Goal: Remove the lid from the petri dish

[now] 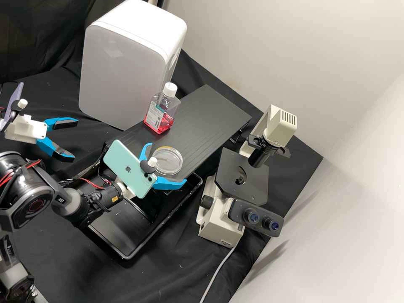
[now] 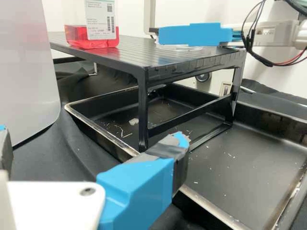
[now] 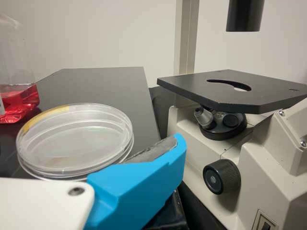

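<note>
Black cloth [image 1: 181, 261] covers the bench, and on it I see a black tray [image 1: 122, 227] with a ribbed black shelf [image 1: 210, 118] standing over it. The petri dish [image 1: 167, 160] sits on the shelf near its front corner, with the clear lid [image 3: 72, 129] still on and a yellowish strip along one edge. My right gripper [image 1: 165, 166] is at the dish, its blue fingers [image 1: 170, 184] spread wide, one on either side; I cannot tell whether either pad touches the rim. My left gripper [image 1: 75, 139] hangs with fingers apart well off to the left, near a white box [image 1: 126, 63]. A bottle of red liquid [image 1: 161, 110] stands farther back on the shelf. A microscope [image 1: 240, 198] stands just right of the tray.
</note>
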